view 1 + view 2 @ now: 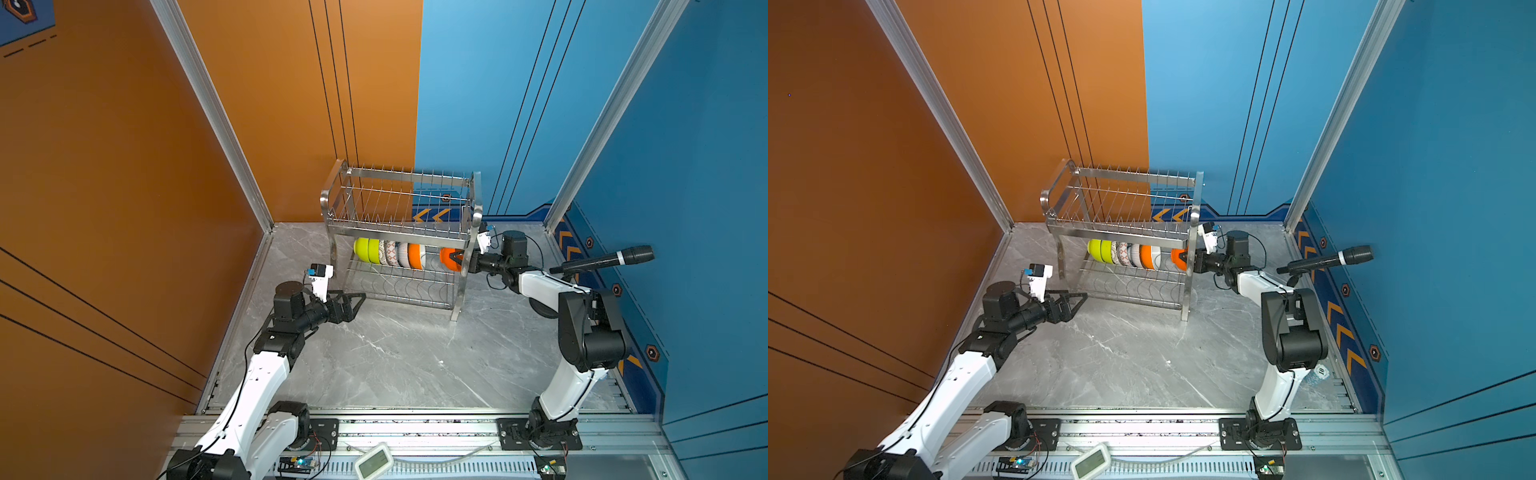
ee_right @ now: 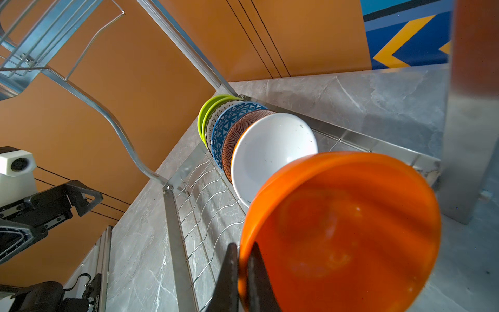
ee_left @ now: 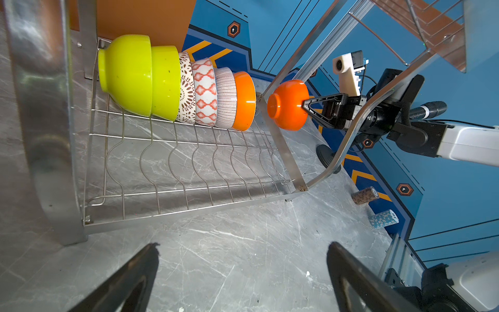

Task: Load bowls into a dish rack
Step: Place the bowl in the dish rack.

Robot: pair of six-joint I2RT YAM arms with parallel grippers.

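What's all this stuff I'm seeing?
dish rack: one, shiny steel, table's back.
lime-green bowls: two, lower tier, row's start.
patterned bowls: three, mixed patterns, next in row.
orange-and-white bowl: one, row's end.
orange bowl: one, held at rack's end, apart from row.
microphone: one, black, beside right arm.
chip stacks: two, brown and blue, on table.
table: one, grey marble.
left end effector: one, black, open, beside rack.
right end effector: one, black, shut on orange bowl.

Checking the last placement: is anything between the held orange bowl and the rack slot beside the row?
Nothing visible. The right gripper holds the orange bowl at the rack's end; only an open gap separates it from the row.
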